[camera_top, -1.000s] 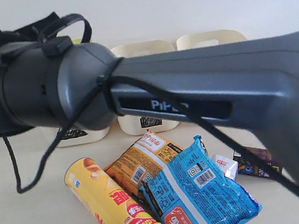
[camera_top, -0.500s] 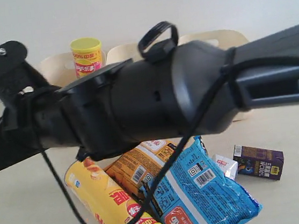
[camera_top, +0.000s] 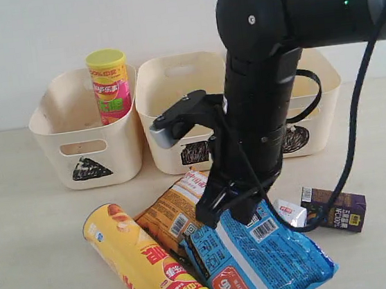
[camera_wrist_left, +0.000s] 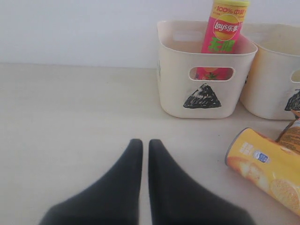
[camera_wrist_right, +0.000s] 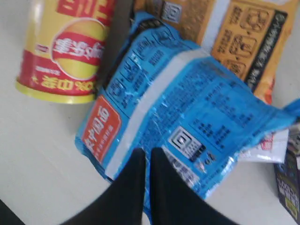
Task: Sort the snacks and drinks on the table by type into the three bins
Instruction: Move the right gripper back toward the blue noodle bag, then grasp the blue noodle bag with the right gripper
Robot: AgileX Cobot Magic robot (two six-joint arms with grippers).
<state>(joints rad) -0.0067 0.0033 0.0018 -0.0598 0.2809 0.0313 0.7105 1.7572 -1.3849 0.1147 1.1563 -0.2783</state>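
On the table (camera_top: 32,260), the triangle-marked bin (camera_top: 121,153) holds the pink-green can (camera_top: 109,84) upright. The blue packet (camera_top: 268,254) lies between the toppled yellow-red can (camera_top: 140,262) and the red-and-white carton (camera_top: 291,213). The right gripper (camera_wrist_right: 146,151), clenched and empty, hangs over that packet; the left gripper (camera_wrist_left: 141,143), also clenched, holds nothing.

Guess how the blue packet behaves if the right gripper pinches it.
Blue packet looks crinkled and puffy: probably light, floppy, sagging from a pinch. Glossy film may slip. It overlaps the orange-brown packet, so lifting could drag that.
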